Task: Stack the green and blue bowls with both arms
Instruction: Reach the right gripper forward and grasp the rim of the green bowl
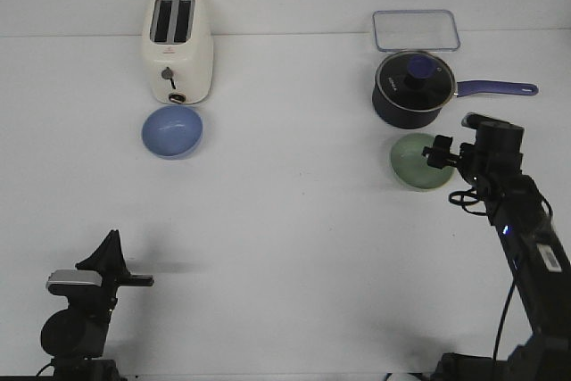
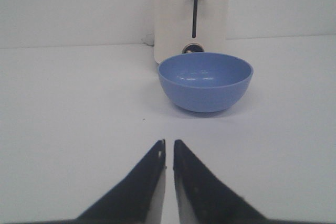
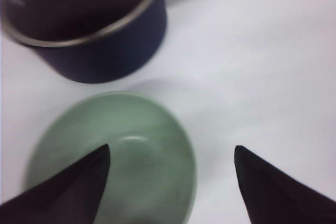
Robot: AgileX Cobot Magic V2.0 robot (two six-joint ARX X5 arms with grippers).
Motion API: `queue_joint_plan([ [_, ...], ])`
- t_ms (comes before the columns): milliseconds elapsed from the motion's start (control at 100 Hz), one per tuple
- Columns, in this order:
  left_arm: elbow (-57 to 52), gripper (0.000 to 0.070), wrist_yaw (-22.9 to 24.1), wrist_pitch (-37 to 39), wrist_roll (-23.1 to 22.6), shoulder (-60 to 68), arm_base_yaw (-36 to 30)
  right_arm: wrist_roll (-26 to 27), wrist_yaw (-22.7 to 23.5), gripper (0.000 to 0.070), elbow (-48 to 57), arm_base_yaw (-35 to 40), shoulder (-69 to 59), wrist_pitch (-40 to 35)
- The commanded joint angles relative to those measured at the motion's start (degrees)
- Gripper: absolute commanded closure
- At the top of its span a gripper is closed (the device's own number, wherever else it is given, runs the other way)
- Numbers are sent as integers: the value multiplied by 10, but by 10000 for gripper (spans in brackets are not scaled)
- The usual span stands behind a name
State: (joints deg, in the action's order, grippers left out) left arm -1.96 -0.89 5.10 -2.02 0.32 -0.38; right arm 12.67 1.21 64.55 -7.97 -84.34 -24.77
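The light blue bowl (image 1: 171, 131) stands upright just in front of the toaster, left of centre; it also shows in the left wrist view (image 2: 205, 81). My left gripper (image 1: 111, 252) (image 2: 169, 143) is shut and empty, low near the table's front left edge, well short of that bowl. The pale green bowl (image 1: 416, 163) (image 3: 136, 150) stands upright in front of the navy saucepan. My right gripper (image 1: 440, 152) (image 3: 172, 149) is open above the bowl's right rim, with one finger over the inside and one over the table outside.
A cream toaster (image 1: 178, 46) (image 2: 191, 17) stands directly behind the blue bowl. A navy saucepan with a glass lid (image 1: 413, 86) (image 3: 89, 30) stands close behind the green bowl, its handle pointing right. A clear lidded container (image 1: 416, 30) lies at the back right.
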Motion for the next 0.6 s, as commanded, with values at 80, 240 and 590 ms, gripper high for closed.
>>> queue_joint_plan([
  [80,12,686,-2,6,-3,-1,1,-25,9,210,44,-3,-85,-22],
  [240,12,686,-2,6,-3,-1,1,-24,7,426,50,-3,-128,-24],
  [590,12,686,-2,6,-3,-1,1,-38,26,700,56,-7,-80,-36],
])
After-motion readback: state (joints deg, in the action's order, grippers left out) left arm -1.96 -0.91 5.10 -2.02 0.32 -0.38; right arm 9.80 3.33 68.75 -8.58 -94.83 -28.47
